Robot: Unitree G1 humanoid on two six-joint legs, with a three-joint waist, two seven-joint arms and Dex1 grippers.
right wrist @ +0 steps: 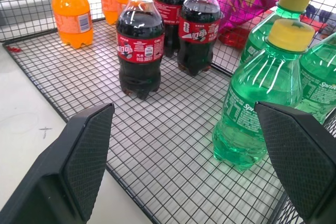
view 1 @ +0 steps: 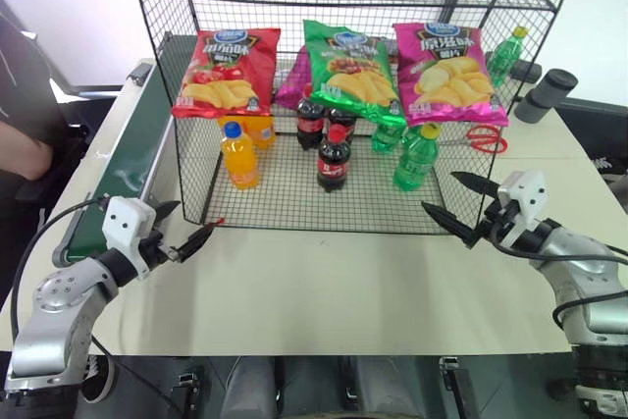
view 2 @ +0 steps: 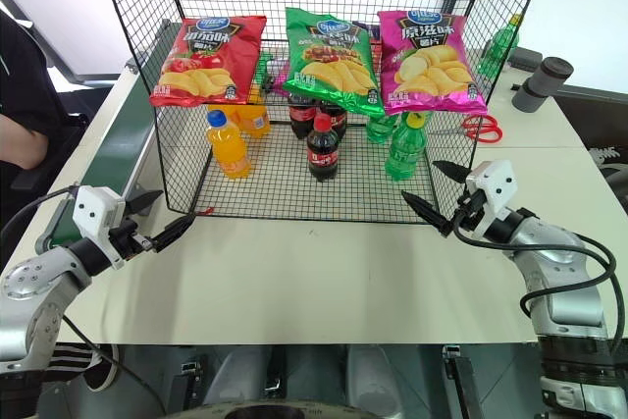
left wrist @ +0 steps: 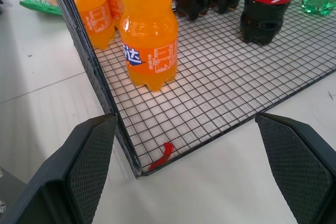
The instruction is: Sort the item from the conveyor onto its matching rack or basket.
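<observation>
Both black two-fingered grippers, left [view 1: 186,235] and right [view 1: 459,201], hover spread and empty as the red-capped plastic cola bottle [view 1: 334,158] stands on the black wire-grid rack [view 1: 294,205], where a careless reach could topple neighbouring bottles.

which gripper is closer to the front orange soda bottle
Left. The left gripper hovers open at the rack's front left corner, just below the orange soda bottle. The right gripper is open at the rack's front right corner, across the shelf, beside the green bottles.
</observation>
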